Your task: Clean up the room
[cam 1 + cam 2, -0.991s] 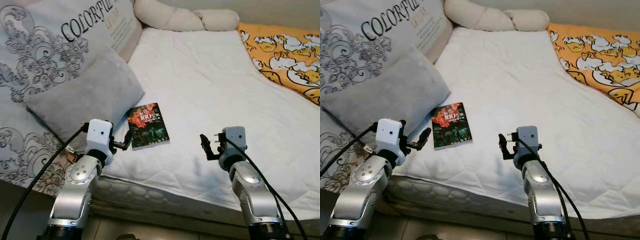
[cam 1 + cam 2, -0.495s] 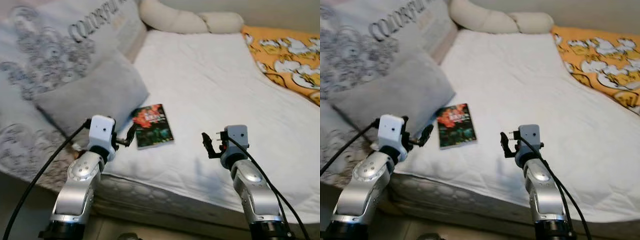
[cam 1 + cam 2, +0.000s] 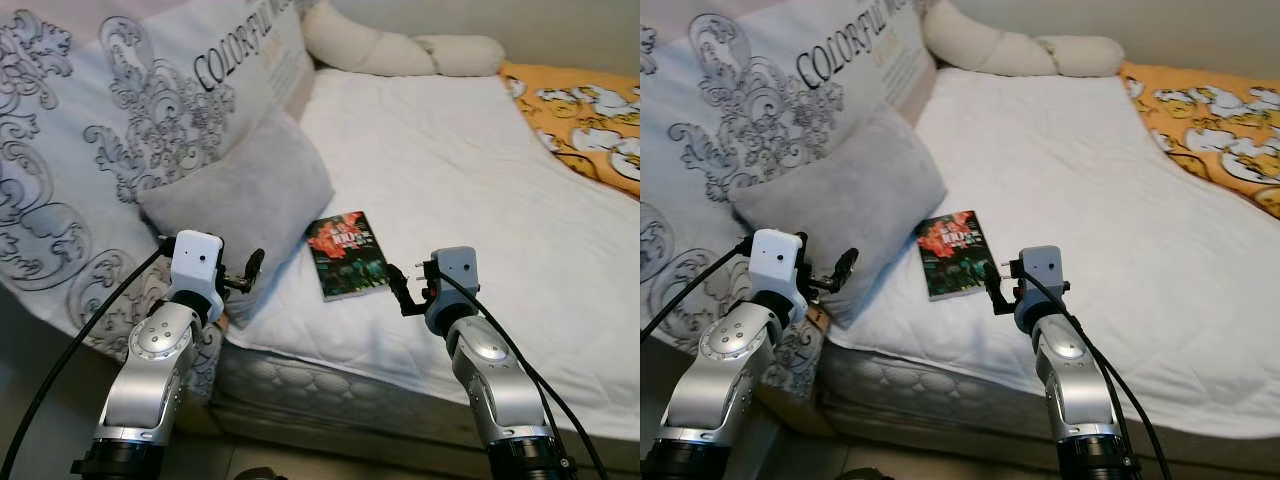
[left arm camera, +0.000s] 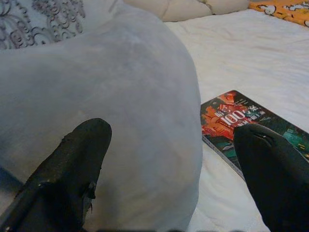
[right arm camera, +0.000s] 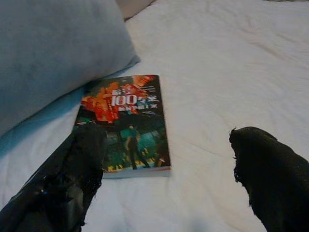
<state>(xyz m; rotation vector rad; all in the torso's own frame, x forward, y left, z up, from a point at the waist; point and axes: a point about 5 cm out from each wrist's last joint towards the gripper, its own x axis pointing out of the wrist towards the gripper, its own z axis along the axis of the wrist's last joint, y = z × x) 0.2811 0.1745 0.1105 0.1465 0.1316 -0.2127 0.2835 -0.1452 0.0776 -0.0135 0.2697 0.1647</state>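
Note:
A paperback book (image 3: 348, 255) with a red and green cover lies flat on the white mattress (image 3: 450, 170), near its front edge. The grey pillow (image 3: 240, 200) rests just left of the book. My right gripper (image 3: 398, 290) is open and hovers low beside the book's right front corner; in the right wrist view the book (image 5: 126, 123) lies between and ahead of its fingers (image 5: 84, 159). My left gripper (image 3: 252, 268) is open in front of the grey pillow (image 4: 111, 121), with the book (image 4: 241, 121) off to one side.
A large patterned white pillow (image 3: 120, 150) leans at the left. A cream bolster (image 3: 390, 50) lies at the bed's head. An orange printed blanket (image 3: 590, 110) covers the far right. The mattress edge (image 3: 330, 375) runs just below both arms.
The camera has swung, so the bed sits further right in the picture. My right gripper is now much closer to the book; my left gripper now faces the grey pillow instead of the book's edge.

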